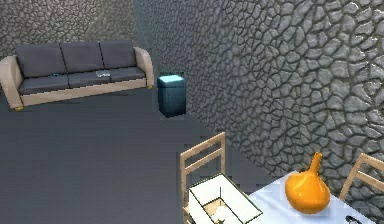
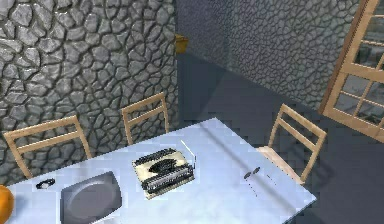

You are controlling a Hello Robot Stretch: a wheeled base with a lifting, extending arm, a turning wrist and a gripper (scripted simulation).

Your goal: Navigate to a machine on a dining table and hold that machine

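A machine that looks like a typewriter, cream with dark keys, lies on the pale blue dining table, near the middle of the arm side view. The table's corner reaches into the forward view's bottom right, with an orange vase standing on it.
Wooden chairs ring the table, backed by a stone wall. On the tabletop lie a grey square plate, a small dark object and a pair of dark glasses. Ahead are a chair, a teal bin, a grey sofa and open dark floor.
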